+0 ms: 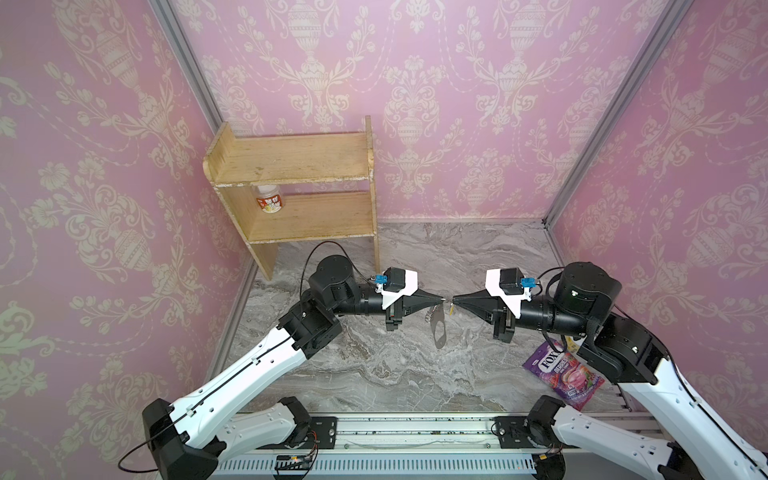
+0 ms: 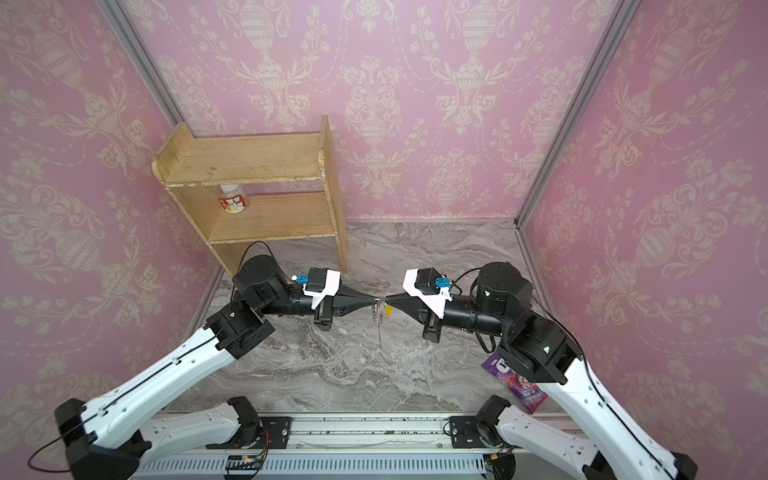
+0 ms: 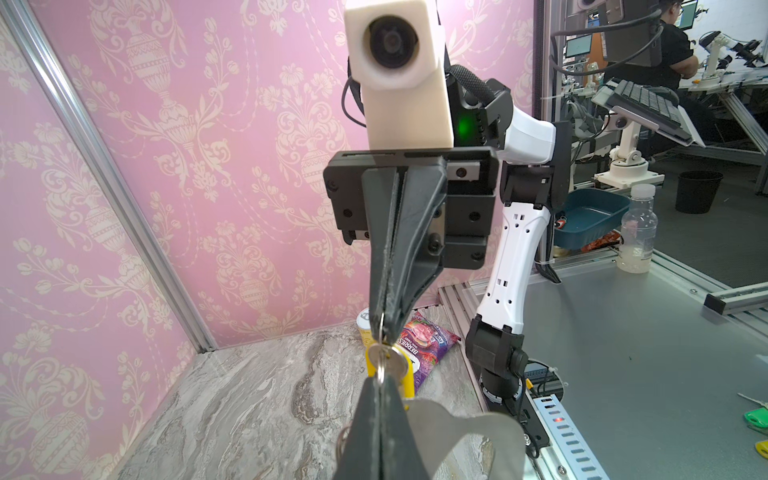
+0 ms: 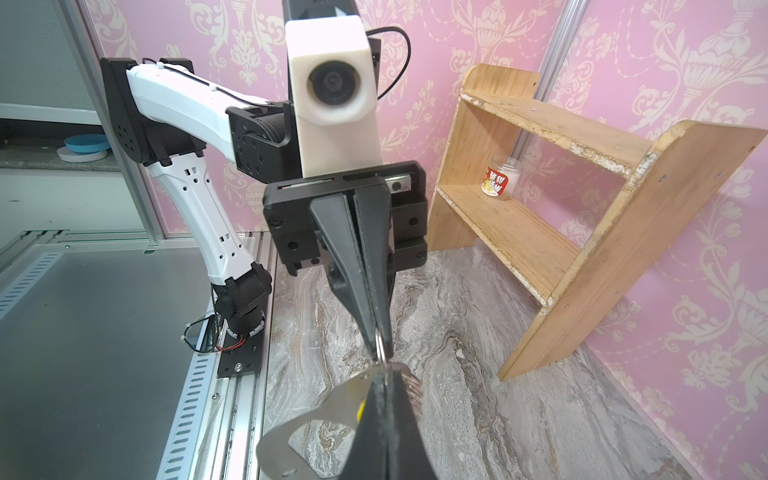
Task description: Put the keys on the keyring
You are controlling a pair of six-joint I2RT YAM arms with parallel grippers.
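Note:
Above the marble floor my two grippers meet tip to tip in both top views. My left gripper [image 1: 441,299] [image 3: 379,377] is shut on a small metal ring. From it the keyring [image 1: 438,330], a flat grey fob with a long cutout, hangs on its silver chain [image 2: 376,318]. My right gripper [image 1: 454,300] [image 4: 384,372] is shut on the metal loop of the keys, and the tiny yellow tag [image 1: 450,308] dangles just under its tip. The left wrist view shows the yellow tag [image 3: 409,384] behind the ring, with the fob [image 3: 457,432] beside my jaws.
A wooden shelf [image 1: 299,183] stands at the back left, a small jar [image 1: 270,199] on its lower board. A purple sweets packet [image 1: 561,374] lies under the right arm near the front right corner. Pink walls close three sides. A metal rail [image 1: 374,432] runs along the front.

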